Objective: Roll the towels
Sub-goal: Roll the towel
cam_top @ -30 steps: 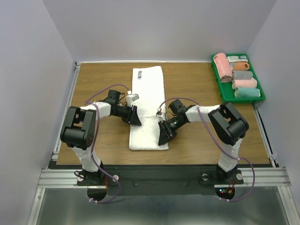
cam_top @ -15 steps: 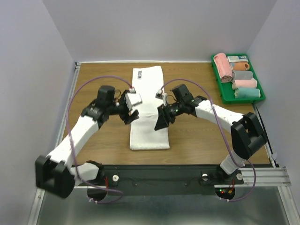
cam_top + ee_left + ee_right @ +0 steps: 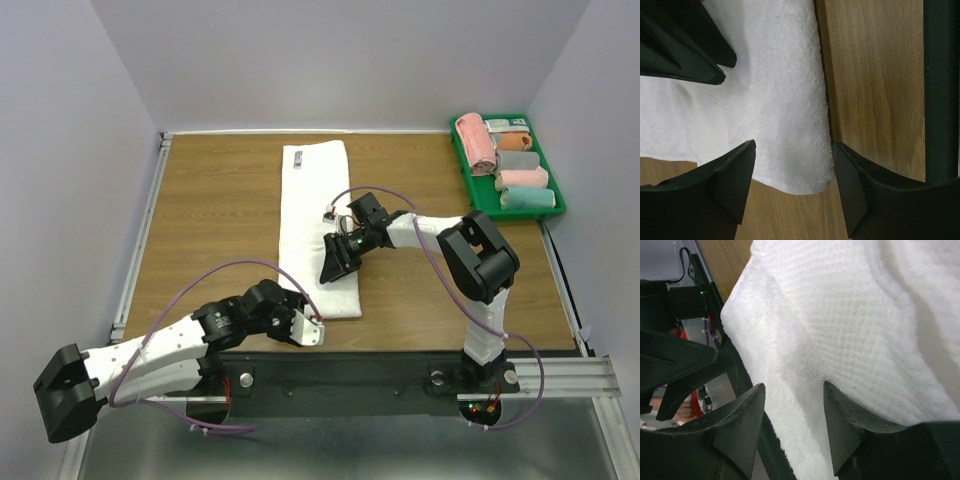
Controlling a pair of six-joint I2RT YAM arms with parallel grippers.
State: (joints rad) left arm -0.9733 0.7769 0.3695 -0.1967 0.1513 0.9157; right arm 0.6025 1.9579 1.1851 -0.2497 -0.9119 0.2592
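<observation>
My left gripper (image 3: 793, 149) hangs with its fingers spread wide over the near corner of the white towel (image 3: 318, 190). In the left wrist view the rounded corner of the cloth lies in the gap between the two black fingers (image 3: 725, 185), and I cannot see them pinching anything. My right gripper (image 3: 793, 386) is also spread, tips down at the cloth further up the near half of the towel, with terry and a waffle-woven band filling the space between its fingers. From the left wrist view its fingers show as two dark wedges lying on the cloth

The towel itself is laid out flat as a long strip down the middle of the wooden table (image 3: 210, 200), running from the far edge towards me and not yet rolled. Its small grey label (image 3: 298, 157) sits at the far end, near the left side. The near end stops just short of the black rail (image 3: 940, 90) along the table's front edge

My left arm reaches in low from the near left, lying almost along that front edge; my right arm bends in from the right

Well apart, at the far right corner, a green tray (image 3: 510, 213) holds rolled towels: a pink one (image 3: 475, 140) lying lengthwise, and beside it a stack of orange (image 3: 512, 141), grey (image 3: 518, 160), pink and pale green (image 3: 527, 198) rolls
</observation>
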